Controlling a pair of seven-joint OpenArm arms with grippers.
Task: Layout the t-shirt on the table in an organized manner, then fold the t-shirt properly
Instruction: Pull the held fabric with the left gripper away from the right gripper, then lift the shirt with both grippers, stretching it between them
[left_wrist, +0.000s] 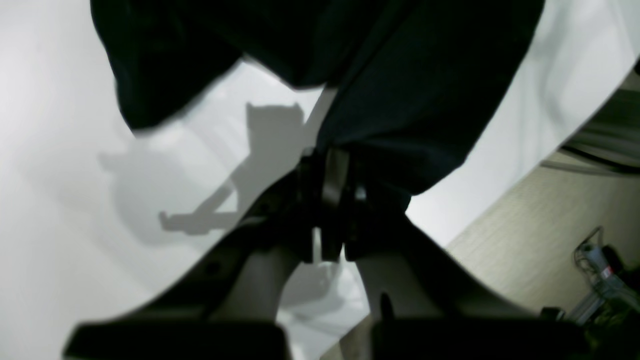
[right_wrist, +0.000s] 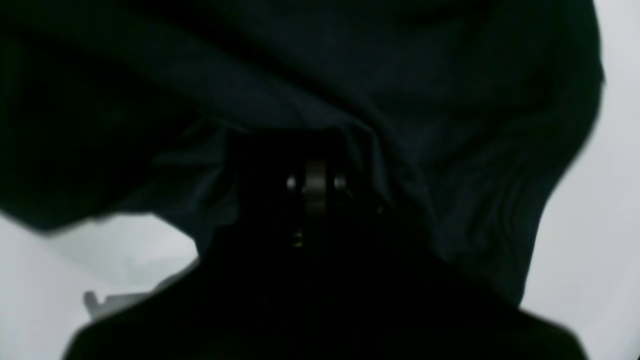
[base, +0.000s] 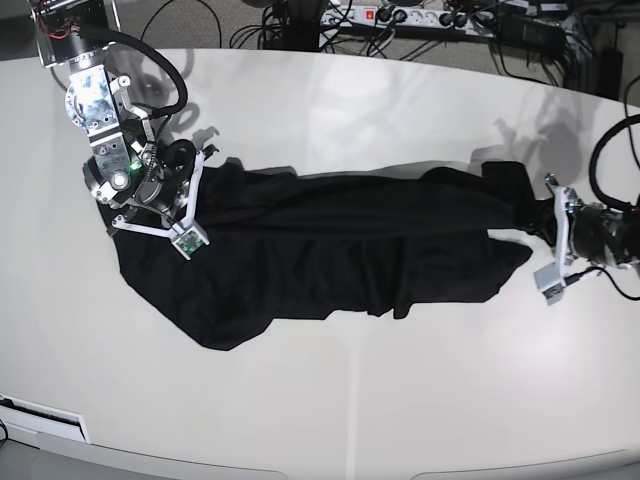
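The black t-shirt (base: 340, 240) lies stretched left to right across the middle of the white table (base: 330, 110), creased, with a loose lobe sagging at the front left. My right gripper (base: 198, 170) is shut on the shirt's left end; in its wrist view the jaws (right_wrist: 315, 167) pinch bunched dark fabric (right_wrist: 400, 75). My left gripper (base: 530, 212) is shut on the shirt's right end; in its wrist view the closed fingers (left_wrist: 331, 172) hold a fold of the shirt (left_wrist: 400, 90) well above the table (left_wrist: 50, 150).
Power strips and cables (base: 400, 18) run along the floor beyond the table's far edge. The table edge and beige floor (left_wrist: 525, 240) lie close to my left gripper. A small stand with wires (left_wrist: 600, 270) sits on that floor.
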